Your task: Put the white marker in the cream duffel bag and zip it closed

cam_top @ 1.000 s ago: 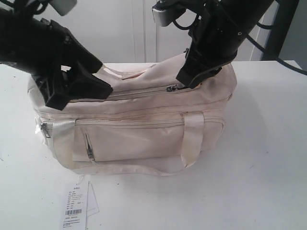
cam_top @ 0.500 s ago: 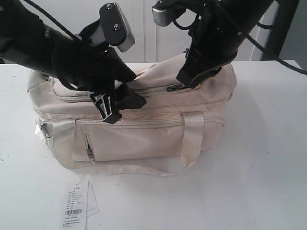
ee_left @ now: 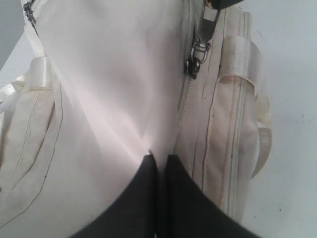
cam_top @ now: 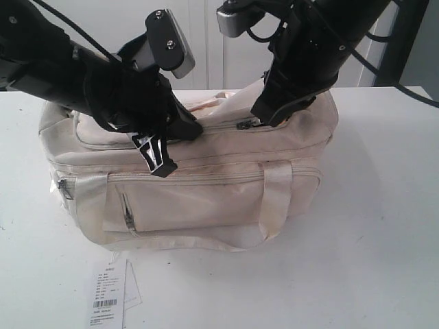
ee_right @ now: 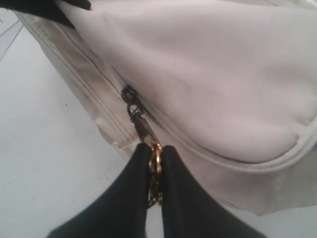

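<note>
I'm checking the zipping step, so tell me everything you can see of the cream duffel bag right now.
The cream duffel bag is soft, slightly soiled fabric with webbing handles, a front zip pocket and a top zipper, resting on the white table. The left pincer pinches its top fabric into a pucker; the right pincer grips the zipper pull. Teeth beside the slider are meshed.

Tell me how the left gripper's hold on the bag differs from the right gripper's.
The left gripper pinches a fold of plain fabric on the cream bag's top; the right gripper clamps the metal zipper pull. In the exterior view the left gripper sits mid-bag, the right gripper nearer the right end. Both are shut, both on the bag's top.
</note>
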You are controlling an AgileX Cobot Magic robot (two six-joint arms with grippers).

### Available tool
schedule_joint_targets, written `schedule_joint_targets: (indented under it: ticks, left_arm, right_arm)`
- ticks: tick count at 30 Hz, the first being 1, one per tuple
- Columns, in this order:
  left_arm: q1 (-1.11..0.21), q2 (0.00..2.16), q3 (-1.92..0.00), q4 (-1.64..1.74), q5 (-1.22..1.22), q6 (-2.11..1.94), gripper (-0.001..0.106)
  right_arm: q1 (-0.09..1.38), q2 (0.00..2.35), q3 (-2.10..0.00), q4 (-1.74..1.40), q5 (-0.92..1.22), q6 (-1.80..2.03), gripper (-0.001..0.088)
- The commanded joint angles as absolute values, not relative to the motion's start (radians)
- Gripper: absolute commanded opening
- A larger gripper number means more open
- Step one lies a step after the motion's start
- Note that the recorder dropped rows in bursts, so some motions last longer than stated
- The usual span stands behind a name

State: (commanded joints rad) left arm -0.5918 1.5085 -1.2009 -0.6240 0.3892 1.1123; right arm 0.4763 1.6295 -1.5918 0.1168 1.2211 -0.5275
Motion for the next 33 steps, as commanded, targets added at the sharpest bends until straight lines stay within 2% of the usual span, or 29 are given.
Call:
schedule_joint_targets:
  ticks: [33]
  left_arm:
    - [-0.590, 1.489, -1.201, -0.587, 0.470, 1.096, 0.000]
  right_arm:
    - [0.450, 1.629, -1.592, -0.056, 1.221, -0.494, 0.0000]
